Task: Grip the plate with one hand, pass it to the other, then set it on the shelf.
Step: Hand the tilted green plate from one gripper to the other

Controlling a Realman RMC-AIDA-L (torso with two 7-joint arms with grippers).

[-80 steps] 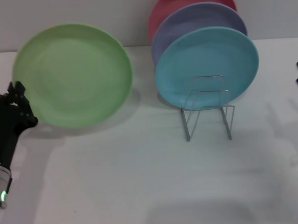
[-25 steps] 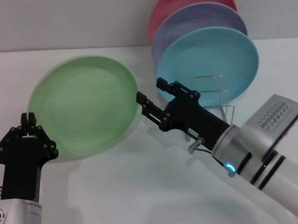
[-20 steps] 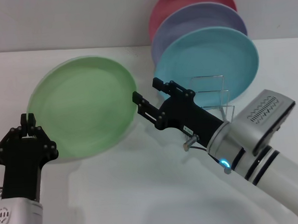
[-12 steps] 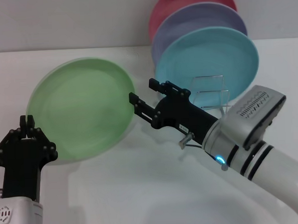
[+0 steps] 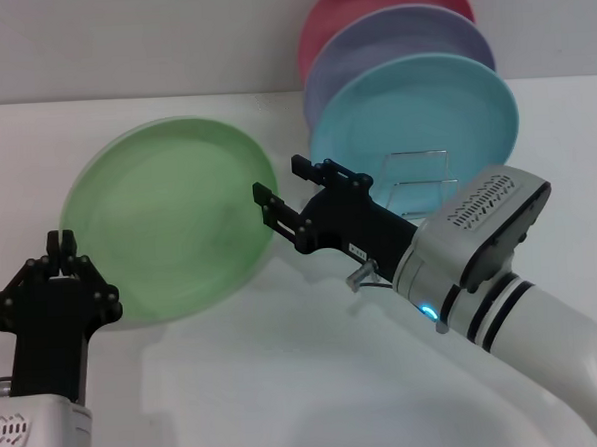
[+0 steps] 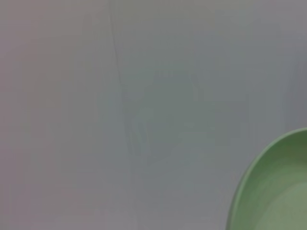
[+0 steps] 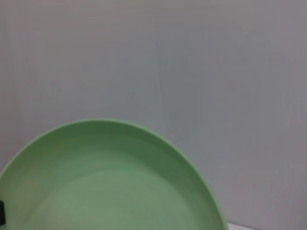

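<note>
Left pincer (image 5: 57, 242) raised, fingers together; right pincer (image 5: 280, 195) extended leftward, spread

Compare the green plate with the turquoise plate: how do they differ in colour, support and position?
The green plate is light green; the turquoise plate is blue-green. The green one is held up at its lower edge by the left end effector; the turquoise one stands at the wire rack. Both are round and shallow.

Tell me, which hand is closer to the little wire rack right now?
The right hand. Its arm passes just in front of the wire rack; the left hand is far over, at the green plate's lower left edge.
</note>
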